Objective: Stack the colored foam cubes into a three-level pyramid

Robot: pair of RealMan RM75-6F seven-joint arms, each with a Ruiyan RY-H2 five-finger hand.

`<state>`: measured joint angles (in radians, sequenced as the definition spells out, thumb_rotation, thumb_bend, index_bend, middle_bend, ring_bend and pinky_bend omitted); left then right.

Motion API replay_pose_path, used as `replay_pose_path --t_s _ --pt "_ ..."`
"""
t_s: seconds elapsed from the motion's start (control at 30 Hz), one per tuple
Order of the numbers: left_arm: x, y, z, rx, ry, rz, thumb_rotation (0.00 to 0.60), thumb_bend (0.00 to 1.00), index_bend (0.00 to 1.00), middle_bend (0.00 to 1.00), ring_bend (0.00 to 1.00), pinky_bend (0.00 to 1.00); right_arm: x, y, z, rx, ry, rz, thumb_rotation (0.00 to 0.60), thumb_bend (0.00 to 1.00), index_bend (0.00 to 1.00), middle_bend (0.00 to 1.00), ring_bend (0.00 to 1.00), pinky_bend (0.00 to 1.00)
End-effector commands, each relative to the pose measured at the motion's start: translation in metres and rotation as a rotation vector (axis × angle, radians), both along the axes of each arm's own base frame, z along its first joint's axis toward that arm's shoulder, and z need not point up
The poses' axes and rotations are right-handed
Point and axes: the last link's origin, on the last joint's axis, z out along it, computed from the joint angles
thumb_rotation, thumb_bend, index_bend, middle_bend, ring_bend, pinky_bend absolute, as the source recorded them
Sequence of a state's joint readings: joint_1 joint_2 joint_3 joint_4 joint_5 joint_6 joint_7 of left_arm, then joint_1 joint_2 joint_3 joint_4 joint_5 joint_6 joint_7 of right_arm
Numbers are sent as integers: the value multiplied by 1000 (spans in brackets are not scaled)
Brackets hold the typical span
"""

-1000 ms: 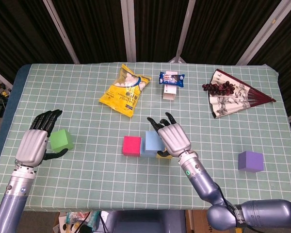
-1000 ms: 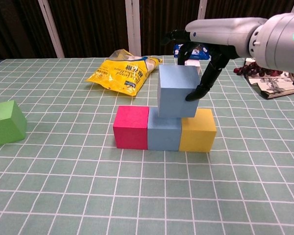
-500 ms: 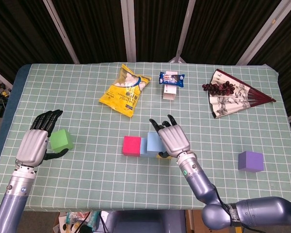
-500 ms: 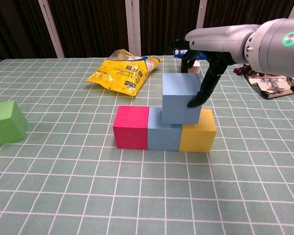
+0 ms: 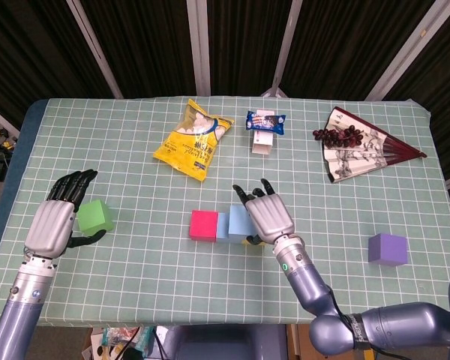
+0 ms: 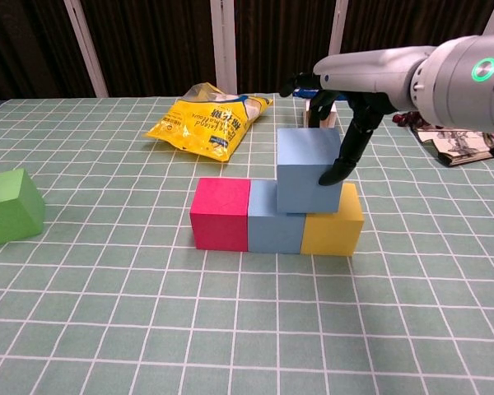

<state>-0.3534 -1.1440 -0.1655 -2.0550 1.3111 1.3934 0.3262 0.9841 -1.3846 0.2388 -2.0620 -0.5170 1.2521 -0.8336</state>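
So the bottom row is 3 cubes touching in a line: pink cube (image 6: 220,213), lower blue cube (image 6: 263,220), yellow cube (image 6: 335,224). The right hand (image 6: 346,107) holds the upper blue cube (image 6: 308,169), which is being lowered onto the seam between the lower blue and yellow ones. Way off left of the pink cube, the left hand (image 5: 57,217) has fingers spread well above the green cube (image 5: 94,216), not touching it. The purple cube (image 5: 387,248) sits well right of the row.
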Motion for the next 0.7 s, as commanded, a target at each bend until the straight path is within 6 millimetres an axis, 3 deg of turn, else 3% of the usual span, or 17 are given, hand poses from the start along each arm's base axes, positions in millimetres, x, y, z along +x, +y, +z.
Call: replay_pose_path --t_s 0.03,0.7 --pt "0 0 0 -1 1 0 600 13 0 69 66 77 -1 0 -1 2 4 -5 600 202 0 410 224 0" --pt "-1 1 -1 -3 5 4 600 13 0 69 66 69 0 -3 -5 2 14 -30 600 202 0 410 224 0"
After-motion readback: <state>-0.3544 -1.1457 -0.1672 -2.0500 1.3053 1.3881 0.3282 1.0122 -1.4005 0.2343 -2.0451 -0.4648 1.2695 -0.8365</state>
